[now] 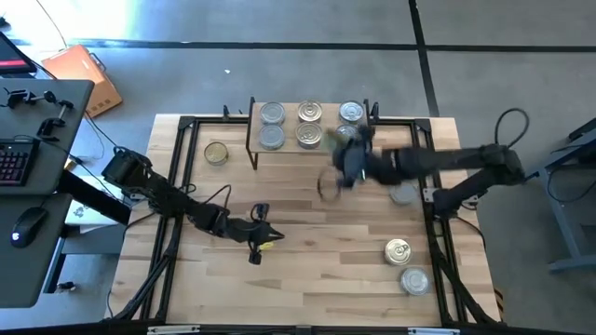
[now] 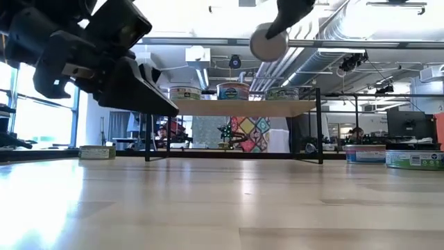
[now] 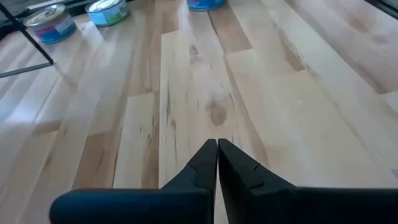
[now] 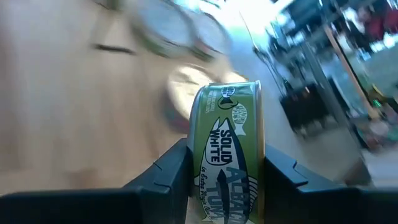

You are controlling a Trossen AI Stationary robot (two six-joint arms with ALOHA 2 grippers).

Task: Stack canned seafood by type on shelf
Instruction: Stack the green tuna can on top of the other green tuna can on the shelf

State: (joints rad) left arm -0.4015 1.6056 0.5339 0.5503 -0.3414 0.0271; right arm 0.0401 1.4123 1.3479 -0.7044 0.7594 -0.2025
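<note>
The floor (image 1: 279, 23) is grey concrete crossed by dark taped lines; an orange-brown cardboard box (image 1: 88, 74) lies on it beside a dark side table (image 1: 37, 186) that carries a keyboard (image 1: 11, 160) and a mouse (image 1: 28, 223); a black metal frame stands on the butcher-block desk (image 1: 307, 270). In the low view, bright windows (image 2: 31, 111) glow on one side; exposed silver ducts (image 2: 333, 28) and pipes run under a white ceiling; a colourful patterned panel (image 2: 246, 132) stands far back; monitors (image 2: 406, 125) and a seated person (image 2: 357, 135) show farther off.

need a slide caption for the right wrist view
Right gripper clamps a green-labelled round tuna tin on edge above the blurred light-wood tabletop.
</note>
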